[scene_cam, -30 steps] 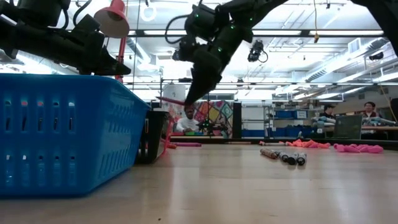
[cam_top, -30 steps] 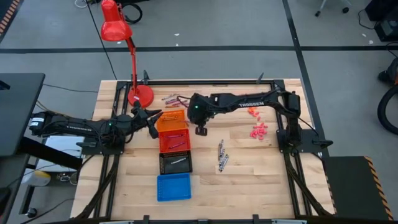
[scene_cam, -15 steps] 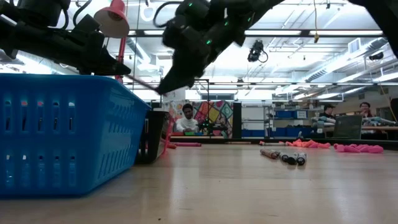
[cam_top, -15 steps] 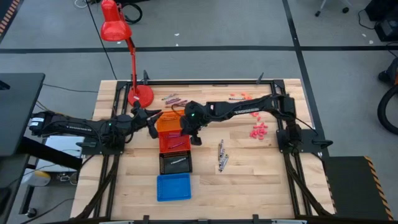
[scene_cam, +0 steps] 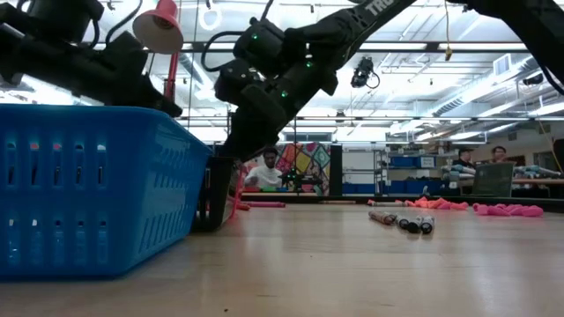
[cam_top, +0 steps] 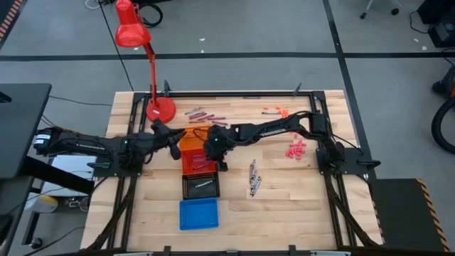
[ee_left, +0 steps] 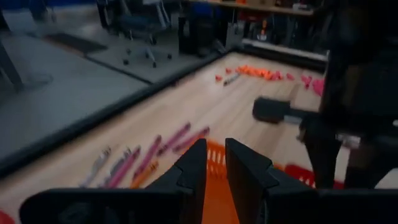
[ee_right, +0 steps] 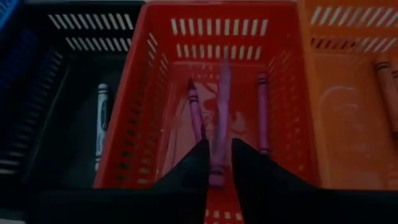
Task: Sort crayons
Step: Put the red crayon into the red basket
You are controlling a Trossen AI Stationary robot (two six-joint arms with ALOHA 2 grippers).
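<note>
- The right tool (ee_right: 216,163) hangs over the red tray (ee_right: 140,99), fingers narrowly parted around a maroon crayon (ee_right: 221,118).
- Judgement: open only once the crayon sits low inside, beside the crayons (ee_right: 262,112) already lying there.
- The left tool (ee_left: 214,163), nearly closed and empty, waits over the orange tray (cam_top: 193,137).

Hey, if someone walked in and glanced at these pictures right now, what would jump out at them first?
Probably the column of trays at the table's middle: orange tray, red tray, black tray, blue tray. The right gripper reaches over the red tray, a maroon crayon blurred just ahead of its fingers, while the left gripper hangs beside the orange tray. The red desk lamp at the far left corner also catches the eye.
</note>
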